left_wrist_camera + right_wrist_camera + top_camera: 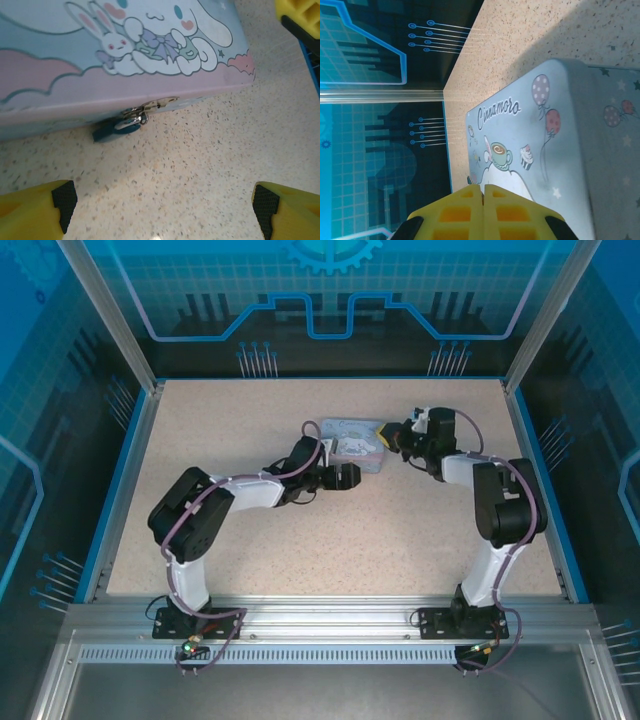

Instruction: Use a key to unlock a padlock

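Observation:
The padlock (120, 127), small and dark with a silvery shackle, hangs from the hasp (152, 105) on the front of the pale blue cartoon tin (125, 75), and it rests on the table. My left gripper (162, 200) stands wide open just in front of it with nothing between its fingers (35, 210). In the top view the left gripper (345, 477) sits at the tin's (355, 440) near side. Above the tin's right end my right gripper (483, 192) is shut. A thin dark sliver that looks like the key (468, 179) pokes out at its tips.
The speckled table (210, 165) lies bare in front of the tin. A yellow finger of the right gripper (295, 15) shows beyond the tin's right corner. Blue-edged enclosure walls (130, 460) ring the table. Purple cables (300, 465) run along both arms.

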Robot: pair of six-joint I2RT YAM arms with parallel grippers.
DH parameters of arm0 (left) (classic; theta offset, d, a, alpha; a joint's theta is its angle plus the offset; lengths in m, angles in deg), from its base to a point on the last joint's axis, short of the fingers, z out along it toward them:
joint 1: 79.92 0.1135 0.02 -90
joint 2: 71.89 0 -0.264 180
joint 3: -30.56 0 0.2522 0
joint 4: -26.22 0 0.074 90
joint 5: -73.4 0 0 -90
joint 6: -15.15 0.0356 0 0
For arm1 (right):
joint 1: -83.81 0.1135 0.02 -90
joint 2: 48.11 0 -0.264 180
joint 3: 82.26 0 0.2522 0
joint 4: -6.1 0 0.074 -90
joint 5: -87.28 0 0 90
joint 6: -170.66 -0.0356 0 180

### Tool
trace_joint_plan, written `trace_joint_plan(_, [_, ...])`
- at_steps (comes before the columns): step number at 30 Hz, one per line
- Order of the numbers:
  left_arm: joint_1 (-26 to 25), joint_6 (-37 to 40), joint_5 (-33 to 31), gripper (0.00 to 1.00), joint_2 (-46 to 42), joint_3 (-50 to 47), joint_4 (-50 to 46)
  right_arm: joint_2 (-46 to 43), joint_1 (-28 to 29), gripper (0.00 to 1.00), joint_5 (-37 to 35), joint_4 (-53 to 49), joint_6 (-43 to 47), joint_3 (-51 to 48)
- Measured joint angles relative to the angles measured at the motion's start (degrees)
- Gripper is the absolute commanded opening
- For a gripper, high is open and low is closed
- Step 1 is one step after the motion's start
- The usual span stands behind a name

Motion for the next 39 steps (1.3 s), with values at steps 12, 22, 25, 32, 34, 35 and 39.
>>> trace_joint_plan(12, [-2.7,10.4,-7.8,0.92,6.0,3.9,0.0,3.1,0.8,0.0,0.2,5.9,-2.8,0.0])
trace_joint_plan(22, [-5.1,15.0,-16.7,0.93,9.2,3.9,3.5,4.4,0.8,0.0,0.2,8.6,-4.1,-0.1])
trace_joint_plan(25, [-5.3,15.1,-17.6,0.93,9.8,3.9,4.7,4.9,0.9,0.0,0.2,8.8,-4.3,-0.1])
trace_joint_plan(32, [-5.5,14.8,-17.5,0.93,12.4,6.8,6.4,5.5,1.2,0.0,0.2,8.3,-4.3,-0.1])
trace_joint_plan(34, [-5.5,14.4,-16.5,0.93,13.1,7.8,7.0,5.5,1.2,0.0,0.2,8.2,-4.3,-0.1])
trace_joint_plan(35, [-5.5,14.3,-16.0,0.94,13.3,8.0,7.1,5.5,1.2,0.0,0.2,8.2,-4.3,-0.1])
trace_joint_plan(39, [-5.6,12.7,-13.2,0.94,13.3,8.6,8.0,5.5,1.2,0.0,0.2,7.6,-4.2,-0.1])
